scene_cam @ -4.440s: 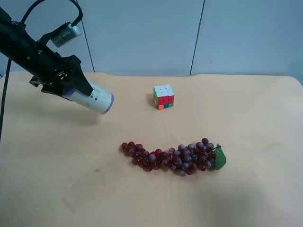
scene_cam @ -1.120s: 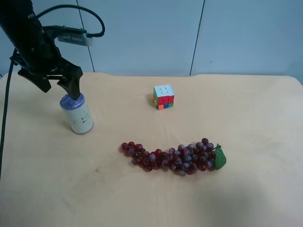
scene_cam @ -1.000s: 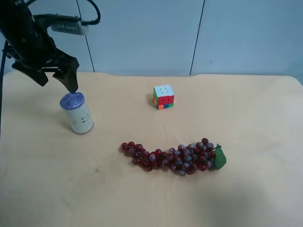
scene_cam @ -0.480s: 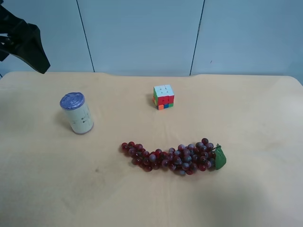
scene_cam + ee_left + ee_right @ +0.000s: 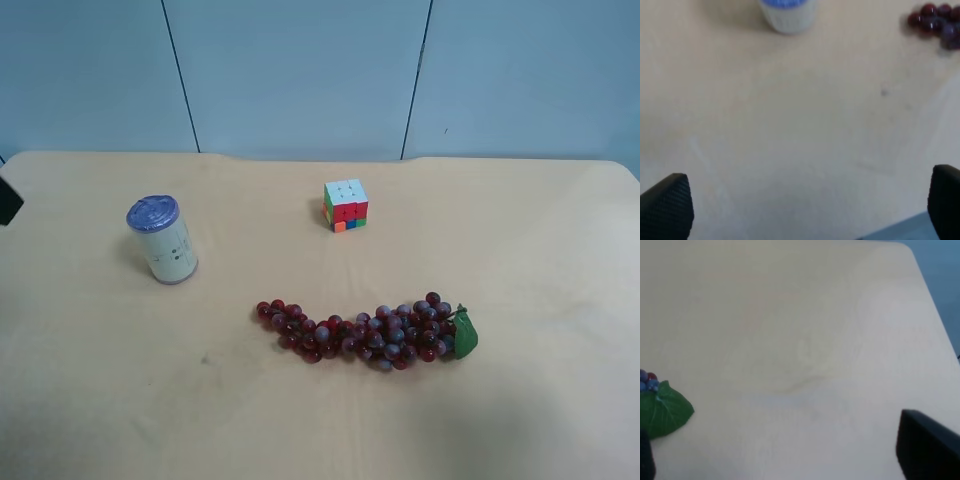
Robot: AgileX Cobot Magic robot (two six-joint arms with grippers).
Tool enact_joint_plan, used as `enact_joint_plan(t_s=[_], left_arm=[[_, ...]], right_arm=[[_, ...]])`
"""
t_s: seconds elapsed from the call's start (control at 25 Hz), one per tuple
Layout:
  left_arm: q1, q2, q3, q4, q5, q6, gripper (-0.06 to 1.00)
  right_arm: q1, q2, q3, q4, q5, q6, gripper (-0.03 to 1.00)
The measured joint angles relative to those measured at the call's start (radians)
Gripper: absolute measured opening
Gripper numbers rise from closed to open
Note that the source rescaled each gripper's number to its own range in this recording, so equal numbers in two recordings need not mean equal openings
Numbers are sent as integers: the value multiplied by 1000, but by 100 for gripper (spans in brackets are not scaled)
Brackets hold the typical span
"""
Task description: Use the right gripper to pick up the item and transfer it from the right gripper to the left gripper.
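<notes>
The item point(image 5: 162, 240) stood upright on the table point(image 5: 520, 260) at the left of the exterior high view, long axis near vertical and tipped a little, purple-blue lid up. In the left wrist view it sat at the top edge point(image 5: 787, 12), well apart from my left gripper point(image 5: 810, 210), whose two fingertips point(image 5: 667, 205) stood wide apart at the bottom corners, holding nothing. My right gripper point(image 5: 790, 460) showed only dark tips at the lower corners, spread wide and empty, with the grapes' point(image 5: 370, 335) green leaf point(image 5: 662, 410) near one tip.

Can point(image 5: 163, 241) lid glossy – table point(image 5: 520, 250) matt, perhaps wood-look laminate.
</notes>
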Motion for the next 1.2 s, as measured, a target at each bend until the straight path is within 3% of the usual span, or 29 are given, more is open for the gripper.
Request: enact_joint_plan(t_s=[0.56,0.68,0.88,1.2], left_arm=[[0,-585,400,-22,3,-11,83],[0,-669,450,-27,-44,-12,83],[0,-728,529,-32,-145,-40,83],[0,-733,529,-34,-158,-45,83]], right_arm=[[0,0,0,0,0,0,84],[0,0,0,0,0,0,84],[0,0,0,0,0,0,84],[0,0,0,0,0,0,84]])
